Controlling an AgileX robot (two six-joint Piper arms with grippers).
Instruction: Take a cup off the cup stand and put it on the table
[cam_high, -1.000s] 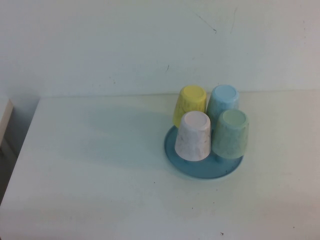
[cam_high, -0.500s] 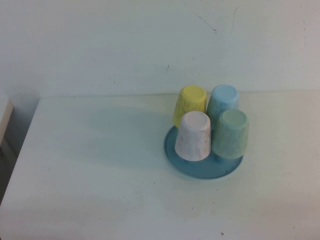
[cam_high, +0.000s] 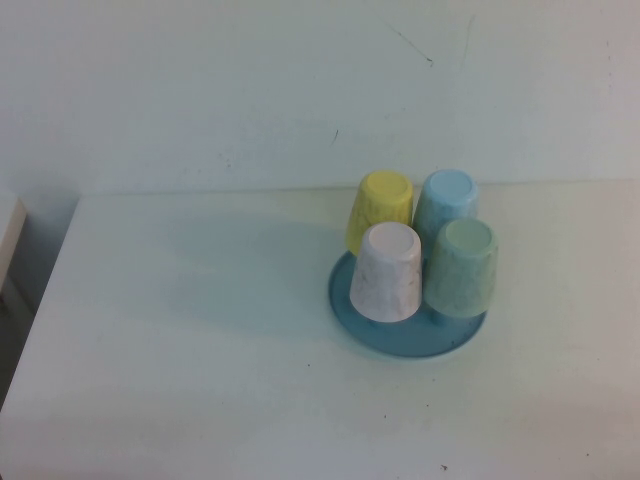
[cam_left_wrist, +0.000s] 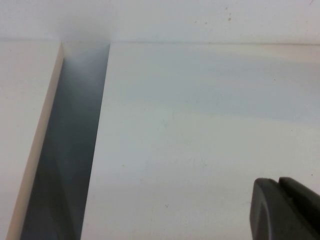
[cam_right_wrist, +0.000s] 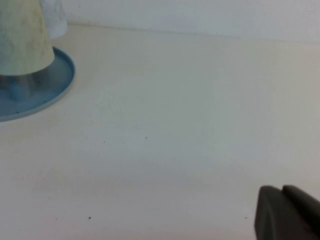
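— What do you have on screen?

— I see the white table (cam_high: 200, 330) first, then the blue cup stand (cam_high: 400, 340) right of its centre. Four cups sit upside down on its pegs: the mint-green cup (cam_high: 463, 268) at front right, a pinkish-white cup (cam_high: 388, 272) beside it, a light blue cup (cam_high: 445, 203) and a yellow cup (cam_high: 379, 208) behind.

— And the grippers?

— My left gripper (cam_left_wrist: 286, 209) hangs over bare tabletop, fingers pressed together, empty. My right gripper (cam_right_wrist: 285, 212) is the same, well apart from the stand.

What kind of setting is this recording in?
Probably a lab tabletop setup, not a kitchen: a plain white table against a bare wall, holding only a blue cup stand with four upturned cups, including the mint-green cup. Both grippers, left gripper and right gripper, sit parked, shut.
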